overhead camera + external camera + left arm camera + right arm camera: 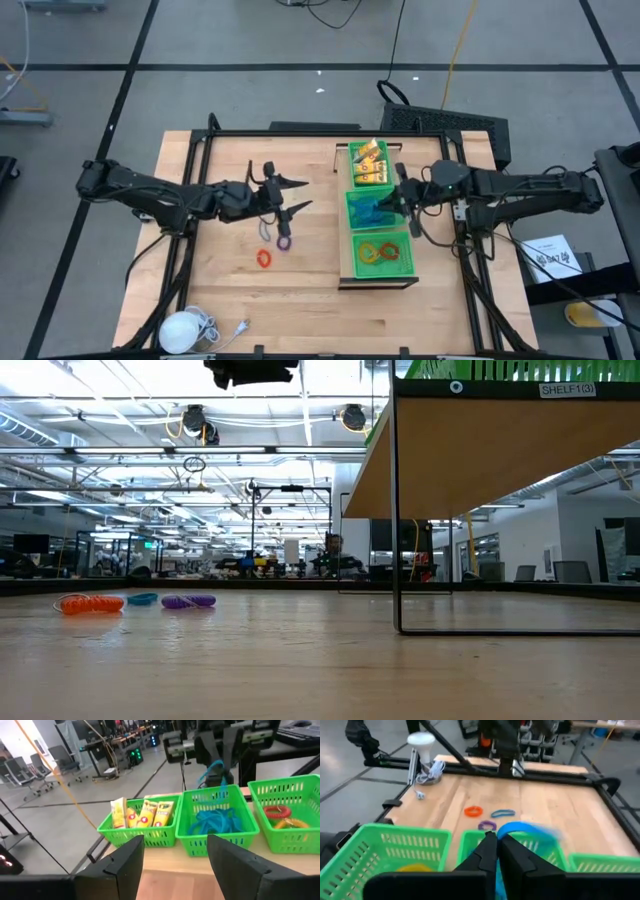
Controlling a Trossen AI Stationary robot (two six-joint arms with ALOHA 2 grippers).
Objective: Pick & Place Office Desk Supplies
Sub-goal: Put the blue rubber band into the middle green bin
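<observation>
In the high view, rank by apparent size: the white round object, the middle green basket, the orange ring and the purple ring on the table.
1. Middle green basket.
2. White round object.
3. Orange ring and purple ring: these look about alike, so I would not rank them.

Two dark jointed arms — black cabling along each, dark wedge-shaped jaws.

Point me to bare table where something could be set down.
Bare wood lies between the orange ring and the white round object, and along the near edge below the green baskets. It is crowded around the rings under the left gripper and at the baskets, where the right gripper holds a blue strip.
</observation>
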